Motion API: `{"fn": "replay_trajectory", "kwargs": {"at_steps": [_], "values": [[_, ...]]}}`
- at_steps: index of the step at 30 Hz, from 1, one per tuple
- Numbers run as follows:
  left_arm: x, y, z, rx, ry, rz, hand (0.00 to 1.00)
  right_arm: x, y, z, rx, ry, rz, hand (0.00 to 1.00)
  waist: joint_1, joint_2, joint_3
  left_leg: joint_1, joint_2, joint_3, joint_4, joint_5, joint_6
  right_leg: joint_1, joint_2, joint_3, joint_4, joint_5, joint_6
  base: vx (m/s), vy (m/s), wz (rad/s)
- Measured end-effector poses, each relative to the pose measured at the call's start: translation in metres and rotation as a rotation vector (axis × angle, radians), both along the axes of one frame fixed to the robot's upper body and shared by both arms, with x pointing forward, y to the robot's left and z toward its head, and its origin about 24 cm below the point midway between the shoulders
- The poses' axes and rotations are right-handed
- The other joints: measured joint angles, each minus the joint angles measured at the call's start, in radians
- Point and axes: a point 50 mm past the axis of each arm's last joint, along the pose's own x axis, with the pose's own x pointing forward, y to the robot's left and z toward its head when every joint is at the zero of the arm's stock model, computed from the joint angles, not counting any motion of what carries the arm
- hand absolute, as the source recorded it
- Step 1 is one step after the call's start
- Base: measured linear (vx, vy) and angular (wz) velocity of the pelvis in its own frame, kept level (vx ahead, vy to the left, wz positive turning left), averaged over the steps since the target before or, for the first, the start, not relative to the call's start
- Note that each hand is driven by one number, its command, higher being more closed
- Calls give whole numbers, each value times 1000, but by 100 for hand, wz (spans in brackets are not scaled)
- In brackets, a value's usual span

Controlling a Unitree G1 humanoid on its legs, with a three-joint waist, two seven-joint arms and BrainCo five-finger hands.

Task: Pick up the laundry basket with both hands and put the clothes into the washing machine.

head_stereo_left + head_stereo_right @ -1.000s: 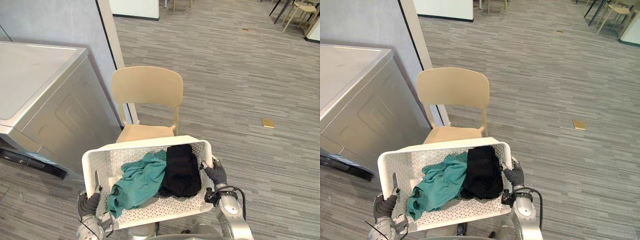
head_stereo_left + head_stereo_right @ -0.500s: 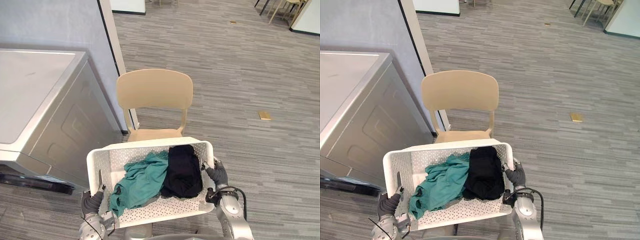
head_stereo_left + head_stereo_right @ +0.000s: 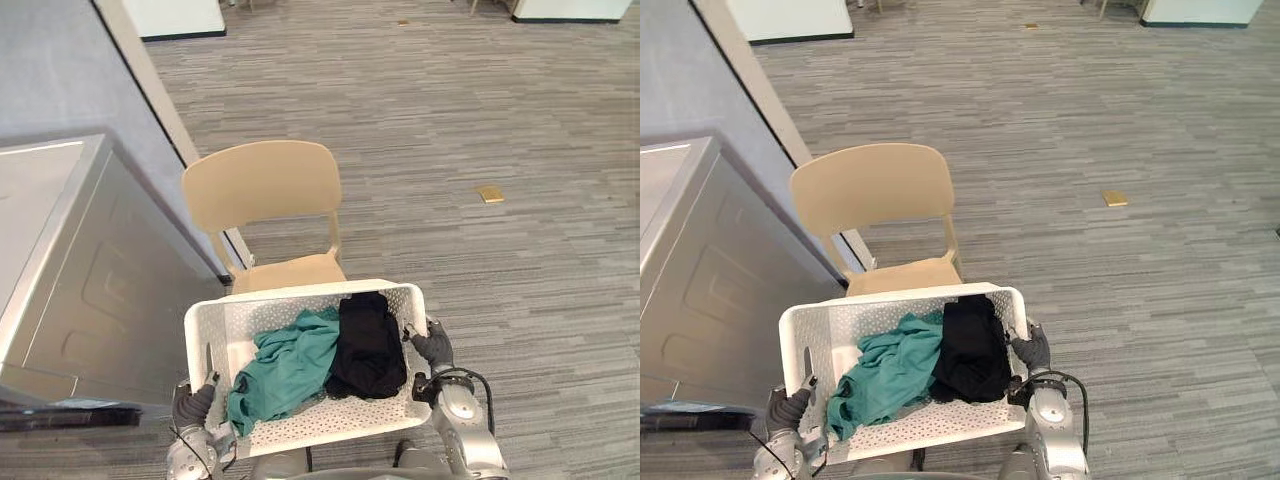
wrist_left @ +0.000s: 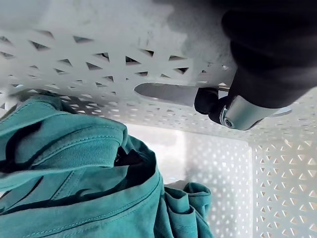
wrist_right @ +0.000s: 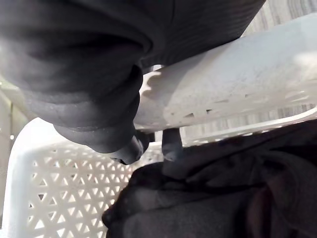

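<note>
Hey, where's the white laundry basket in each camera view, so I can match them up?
Left eye view: laundry basket lower centre, nearer than the chair.
Right eye view: lower centre, slightly left.
Left wrist view: its perforated wall behind the teal garment.
Right wrist view: its rim beside the black garment.
Shared landmark: the two garments, side by side in the eye views.

The camera has turned, so the washing machine (image 3: 105,300) and chair (image 3: 262,190) now sit further left in view.
</note>
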Motion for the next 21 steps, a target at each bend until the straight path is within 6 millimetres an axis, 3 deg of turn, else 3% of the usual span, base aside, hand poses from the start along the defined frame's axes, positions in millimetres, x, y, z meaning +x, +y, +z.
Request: {"fn": "replay_trajectory", "kwargs": {"at_steps": [2, 5, 7, 12, 13, 17, 21], "values": [[4, -2, -1, -1, -1, -15, 100, 3, -3, 1, -8, -3, -3, 100, 2, 4, 1, 0, 8, -2, -18, 10, -5, -3, 9, -2, -13, 10, -8, 23, -51, -3], [27, 0, 4, 15, -39, -41, 100, 17, -3, 6, -17, -30, -16, 100, 1, 10, 16, -53, 14, -25, -13, 25, -7, -37, 18, -22, -19, 23, -18, -14, -34, 15], [51, 3, 18, 55, -106, -53, 100, 36, -3, 22, -22, -98, -29, 100, 5, 10, 62, -99, 14, -39, -15, 46, -5, -71, 22, -39, -20, 37, -25, -88, -15, 24], [88, 12, 48, 109, -244, -4, 100, 78, 8, 60, -25, -241, -24, 100, 11, 10, 159, -182, 19, -51, -14, 76, -2, -137, 33, -45, -49, 81, -32, -112, 4, 1], [99, 14, 58, 125, -285, 6, 100, 87, 11, 72, -25, -282, -31, 100, 25, 9, 194, -197, 20, -49, -12, 80, -2, -150, 35, -42, -56, 90, -31, -99, 15, -11], [117, 27, 83, 182, -370, 46, 100, 105, 23, 99, -8, -372, -9, 100, 35, 4, 258, -246, 27, -44, 9, 82, -2, -196, 39, -32, -54, 100, -30, -45, 12, -8], [140, 34, 94, 203, -390, 24, 100, 120, 25, 107, -8, -379, -7, 100, 57, 2, 270, -284, 30, -46, 21, 83, -1, -231, 43, -27, -54, 108, -30, 2, 5, -4]]}}
